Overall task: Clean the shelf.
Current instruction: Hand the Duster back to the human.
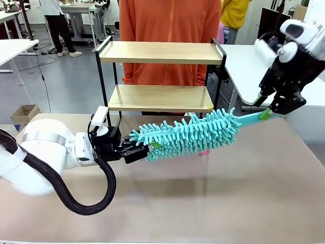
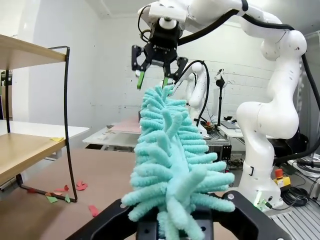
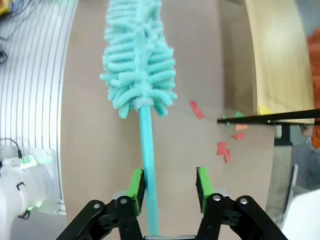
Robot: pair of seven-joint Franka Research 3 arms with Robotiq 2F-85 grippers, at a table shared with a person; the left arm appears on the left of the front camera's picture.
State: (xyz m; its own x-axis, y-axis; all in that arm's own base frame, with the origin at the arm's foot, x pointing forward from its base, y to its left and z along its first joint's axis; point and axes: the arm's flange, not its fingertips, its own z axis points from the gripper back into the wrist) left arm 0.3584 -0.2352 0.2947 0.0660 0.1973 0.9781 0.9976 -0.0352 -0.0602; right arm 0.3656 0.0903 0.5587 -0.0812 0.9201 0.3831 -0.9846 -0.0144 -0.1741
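Two tools of mine meet on one teal duster (image 1: 185, 134), which stretches across the middle of the front view well above the brown tabletop (image 1: 213, 198). My left tool (image 1: 138, 151), at lower left of centre in that frame, is clamped tight on the fluffy tip of the duster; in the left wrist view the chenille strands (image 2: 172, 165) bulge up out of the pinched black fingers at the bottom edge. My right tool (image 1: 266, 113), at the upper right of the front view, sits at the thin teal handle (image 3: 147, 165). In the right wrist view its green pads (image 3: 136, 184) stand apart with a clear gap between them, the handle running up along the left pad and well off the right one, so I am not gripping it there. From the left wrist view I see that same right tool (image 2: 152, 80) at the top centre, its fingers spread over the far end of the duster.

The shelf (image 1: 161, 53) stands at the far edge of the tabletop, upper centre of the front view, just behind the duster, with a person in an orange top (image 1: 170, 20) right behind it. Small red, orange and green paper scraps (image 3: 225, 147) lie on the tabletop near the shelf's black foot rail (image 3: 270, 119).
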